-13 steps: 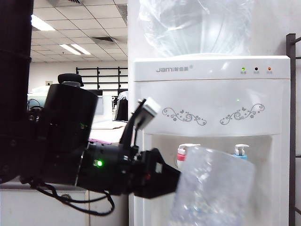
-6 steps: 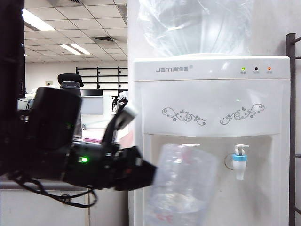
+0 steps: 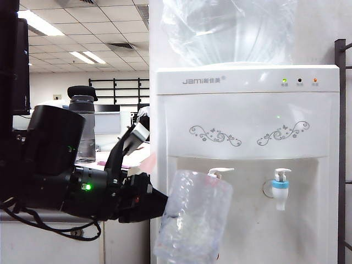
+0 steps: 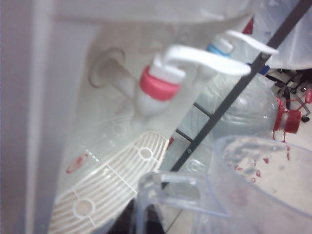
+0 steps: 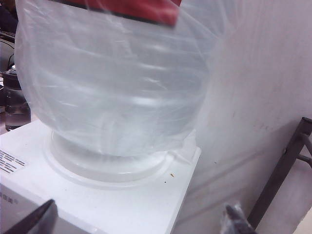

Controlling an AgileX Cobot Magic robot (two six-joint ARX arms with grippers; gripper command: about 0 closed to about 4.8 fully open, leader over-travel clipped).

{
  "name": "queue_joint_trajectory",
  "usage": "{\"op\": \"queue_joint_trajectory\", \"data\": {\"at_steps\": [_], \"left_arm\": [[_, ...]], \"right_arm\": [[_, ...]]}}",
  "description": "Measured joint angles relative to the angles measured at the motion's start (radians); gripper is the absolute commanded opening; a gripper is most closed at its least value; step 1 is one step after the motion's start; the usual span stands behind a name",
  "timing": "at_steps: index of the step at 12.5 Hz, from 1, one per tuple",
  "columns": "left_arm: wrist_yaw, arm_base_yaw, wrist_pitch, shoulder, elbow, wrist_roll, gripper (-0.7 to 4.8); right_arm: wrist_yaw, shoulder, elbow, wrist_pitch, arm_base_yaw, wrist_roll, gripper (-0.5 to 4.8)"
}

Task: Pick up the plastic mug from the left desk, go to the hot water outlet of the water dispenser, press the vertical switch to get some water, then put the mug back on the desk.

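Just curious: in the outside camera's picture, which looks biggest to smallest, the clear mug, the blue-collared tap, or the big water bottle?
1. Big water bottle, though cropped.
2. Plastic mug; its nearness may enlarge it.
3. Blue-collared tap.

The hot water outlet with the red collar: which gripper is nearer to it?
Left. The left gripper holds the plastic mug in front of the hot water outlet. The right gripper, jaws open, is up by the big clear bottle.

we read "jami" in grey on the white top panel of the water dispenser (image 3: 245, 110); the small characters beside it stay illegible
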Motion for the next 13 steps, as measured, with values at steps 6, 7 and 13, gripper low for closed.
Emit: {"op": "queue_joint_trajectory", "data": {"at_steps": [6, 7, 13], "left_arm": [[0.001, -0.007, -0.004, 0.0, 0.0, 0.0, -0.05], [0.001, -0.007, -0.004, 0.0, 0.0, 0.0, -0.05], [-0.04, -0.023, 0.009, 0.0, 0.003, 0.0, -0.05]], "right_arm": [[-0.001, 0.0, 0.0, -0.005, 0.0, 0.0, 4.4], [-0.001, 0.0, 0.0, -0.006, 0.0, 0.0, 4.4], [-0.001, 0.001, 0.0, -0.036, 0.0, 0.0, 4.4]]}}
